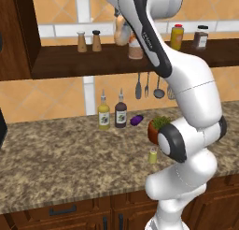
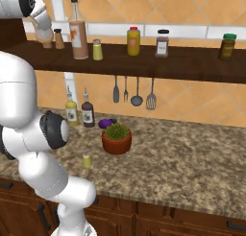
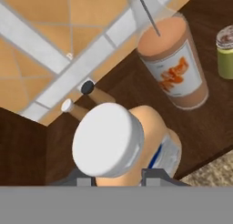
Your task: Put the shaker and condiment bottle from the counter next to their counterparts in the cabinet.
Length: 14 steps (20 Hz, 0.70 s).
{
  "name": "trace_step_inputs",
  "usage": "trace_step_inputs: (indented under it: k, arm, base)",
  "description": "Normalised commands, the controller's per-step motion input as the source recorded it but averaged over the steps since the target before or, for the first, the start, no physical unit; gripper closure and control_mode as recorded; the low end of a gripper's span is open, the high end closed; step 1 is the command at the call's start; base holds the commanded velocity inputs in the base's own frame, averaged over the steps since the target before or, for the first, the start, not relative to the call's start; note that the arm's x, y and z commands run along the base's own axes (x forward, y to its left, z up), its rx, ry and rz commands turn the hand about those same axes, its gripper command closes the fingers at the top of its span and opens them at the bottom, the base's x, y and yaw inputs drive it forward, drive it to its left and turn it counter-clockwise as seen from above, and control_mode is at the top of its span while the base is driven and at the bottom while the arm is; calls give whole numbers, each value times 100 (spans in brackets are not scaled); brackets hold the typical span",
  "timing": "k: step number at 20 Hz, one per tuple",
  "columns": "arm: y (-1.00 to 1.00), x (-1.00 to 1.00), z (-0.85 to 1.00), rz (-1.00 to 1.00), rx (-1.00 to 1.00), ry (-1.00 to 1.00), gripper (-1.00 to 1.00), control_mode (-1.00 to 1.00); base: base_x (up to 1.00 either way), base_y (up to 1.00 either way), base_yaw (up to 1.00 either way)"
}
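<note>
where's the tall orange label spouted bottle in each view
left base view: tall bottle on the cabinet shelf, mostly behind the arm.
right base view: upper left on the shelf, beside a yellow-green shaker.
hand view: upper right, past the held condiment bottle.
Shared landmark: the brown shaker pair.

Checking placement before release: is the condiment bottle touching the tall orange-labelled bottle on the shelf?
Apart. The hand view shows dark shelf wood between the condiment bottle and the tall orange-labelled bottle.
</note>
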Motion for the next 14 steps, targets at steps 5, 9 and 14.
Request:
trace_step_inputs:
  k: [5, 9, 14]
  arm:
    - [11, 0, -33, 0, 0, 0, 100, -100]
    - [0, 1, -69, 0, 0, 0, 100, -100]
    - [0, 19, -14, 0, 0, -7, 100, -100]
  base:
    - [0, 0, 0]
    - [0, 0, 0]
    - [0, 0, 0]
